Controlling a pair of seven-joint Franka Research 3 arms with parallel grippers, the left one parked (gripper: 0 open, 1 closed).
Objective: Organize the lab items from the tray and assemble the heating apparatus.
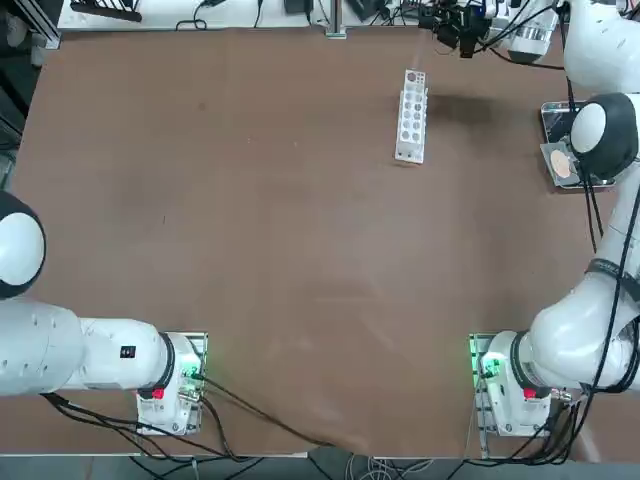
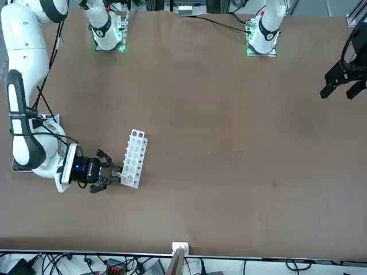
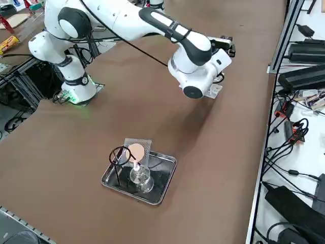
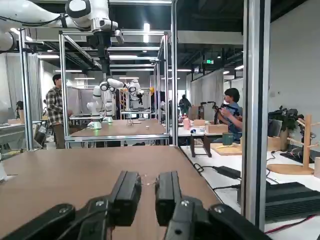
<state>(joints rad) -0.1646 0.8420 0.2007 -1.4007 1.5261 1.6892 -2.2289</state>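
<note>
The tray point(image 3: 171, 168) holds burner point(image 3: 140, 178), stand point(image 3: 119, 155) and mesh point(image 3: 136, 150); the end effector point(image 2: 117, 176), partly closed on an item beside the rack point(image 2: 136, 156), should descend squarely before opening.

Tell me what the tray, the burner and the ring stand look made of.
Tray: shiny metal, likely steel; its rim mirrors light. Burner: clear glass; the tray shows through it. Ring stand: thin black wire, probably coated metal. The right gripper is at the rack.
</note>
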